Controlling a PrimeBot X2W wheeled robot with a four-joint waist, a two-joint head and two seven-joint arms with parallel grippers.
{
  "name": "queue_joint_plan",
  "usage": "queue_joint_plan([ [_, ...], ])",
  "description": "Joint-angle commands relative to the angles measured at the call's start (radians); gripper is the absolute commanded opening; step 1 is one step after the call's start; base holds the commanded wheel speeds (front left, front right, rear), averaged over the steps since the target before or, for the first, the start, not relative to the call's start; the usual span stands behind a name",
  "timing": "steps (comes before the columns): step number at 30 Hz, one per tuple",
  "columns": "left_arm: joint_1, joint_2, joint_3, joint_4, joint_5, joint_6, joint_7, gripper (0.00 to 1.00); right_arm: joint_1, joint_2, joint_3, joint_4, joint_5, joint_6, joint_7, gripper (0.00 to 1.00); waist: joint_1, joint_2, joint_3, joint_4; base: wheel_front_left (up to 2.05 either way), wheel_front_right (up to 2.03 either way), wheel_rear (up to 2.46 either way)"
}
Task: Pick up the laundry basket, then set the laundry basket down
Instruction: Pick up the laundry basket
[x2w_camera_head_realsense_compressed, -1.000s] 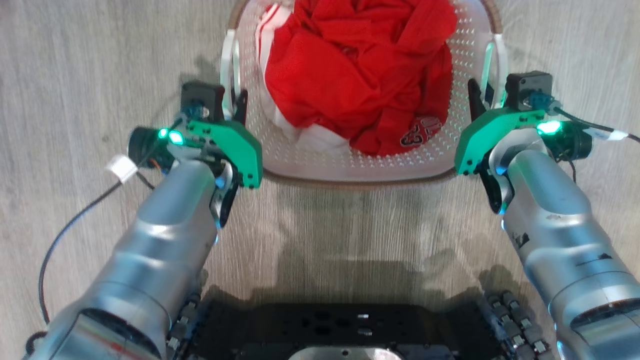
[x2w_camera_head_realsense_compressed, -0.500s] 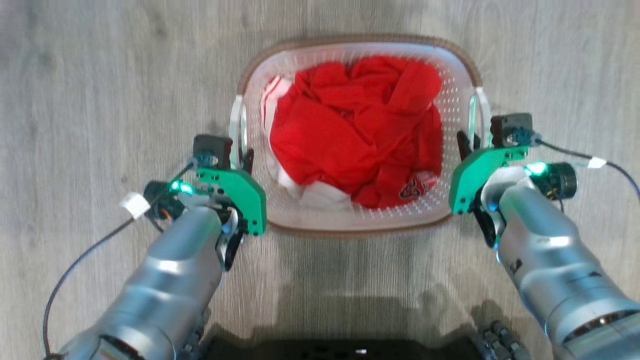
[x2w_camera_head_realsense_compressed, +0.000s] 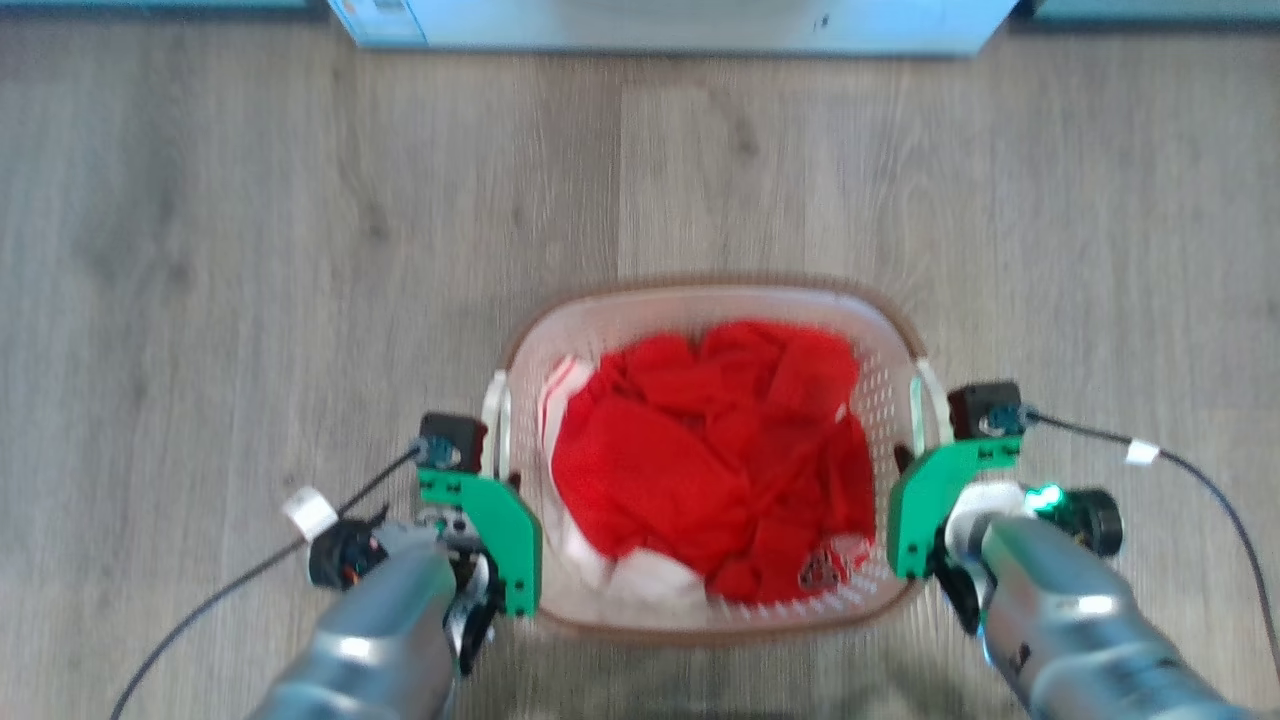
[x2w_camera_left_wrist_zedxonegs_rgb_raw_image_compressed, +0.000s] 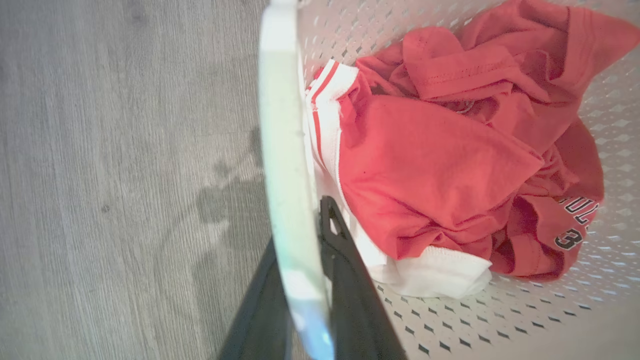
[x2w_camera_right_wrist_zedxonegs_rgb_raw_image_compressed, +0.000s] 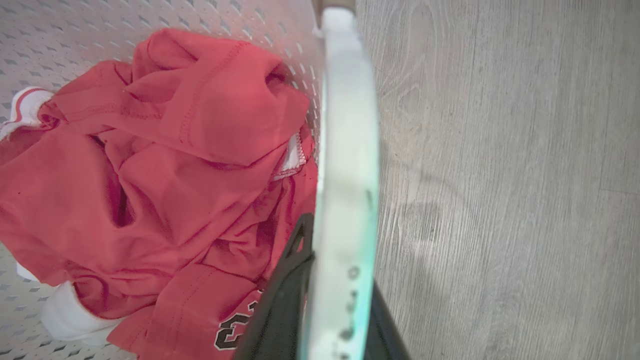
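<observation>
Left claw (x2w_camera_left_wrist_zedxonegs_rgb_raw_image_compressed: 299, 227) pinches the left handle (x2w_camera_left_wrist_zedxonegs_rgb_raw_image_compressed: 282, 150) of the laundry basket (x2w_camera_head_realsense_compressed: 700, 298): one dark finger inside the loop, one outside. Right claw (x2w_camera_right_wrist_zedxonegs_rgb_raw_image_compressed: 340, 235) does the same on the right handle (x2w_camera_right_wrist_zedxonegs_rgb_raw_image_compressed: 347, 150). Both bites sit near the middle of the handles.

The basket is between the two claws, dead ahead, with the wood floor (x2w_camera_head_realsense_compressed: 250, 250) around it. The head view is blurred, so I can't tell if the bottom is off the floor. The load is a heap of red clothes (x2w_camera_head_realsense_compressed: 700, 450) with white trim, roughly central.

Risks as I see them:
- Handles are thin, smooth plastic. A weak bite could let the far end sag, so the handle slides through the fingers.
- If the arms go out of level, the basket rolls and the clothes shift or spill.
- If the arms drift apart or inward, the handles flex and one could pop free.
- If it's tilted at set-down, one corner lands first and jolts the grip.

The pale unit (x2w_camera_head_realsense_compressed: 680, 25) at the top is well apart, so not a concern.
</observation>
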Motion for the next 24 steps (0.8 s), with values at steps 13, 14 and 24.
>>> queue_joint_plan([
  [13, 0.177, 0.027, -0.1, 0.032, -0.062, -0.004, 0.034, 0.0, 0.165, 0.0, 0.143, -0.015, 0.132, 0.006, 0.091, 0.0, 0.0001, -0.0001, -0.315, 0.0, 0.0, 0.0, 0.0],
  [14, 0.184, 0.027, -0.104, 0.033, -0.066, -0.004, 0.031, 0.0, 0.17, 0.0, 0.15, -0.015, 0.138, 0.006, 0.094, 0.0, 0.0001, -0.0001, -0.326, 0.0, 0.0, 0.0, 0.0],
  [24, 0.235, 0.027, -0.154, 0.04, -0.087, -0.001, 0.015, 0.0, 0.206, 0.0, 0.205, -0.008, 0.194, 0.006, 0.104, 0.0, 0.0001, -0.0001, -0.406, 0.008, 0.0, 0.0, 0.0],
])
